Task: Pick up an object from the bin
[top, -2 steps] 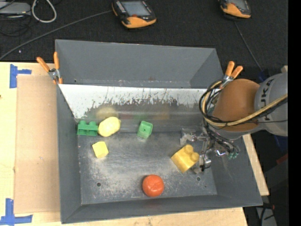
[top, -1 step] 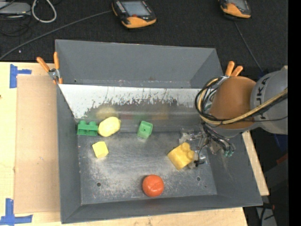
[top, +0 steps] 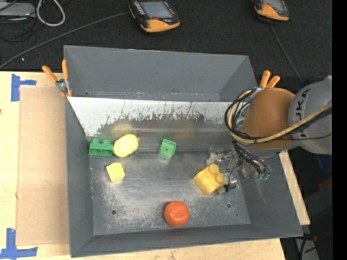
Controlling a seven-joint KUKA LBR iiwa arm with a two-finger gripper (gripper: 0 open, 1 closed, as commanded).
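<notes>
Dark lettering on the grey arm (top: 317,123), too partial to read. Counted in the bin (top: 157,72): three yellow things, two green, one red-orange. Low at the right, gripper (top: 227,179) against the right side of a yellow lump (top: 206,182); apart or clamped, cannot tell. Near edge: red-orange ball (top: 176,213). Far left: green block (top: 100,147) touching a yellow egg shape (top: 125,145), yellow cube (top: 115,171) just nearer, green cube (top: 167,149) further right.
</notes>
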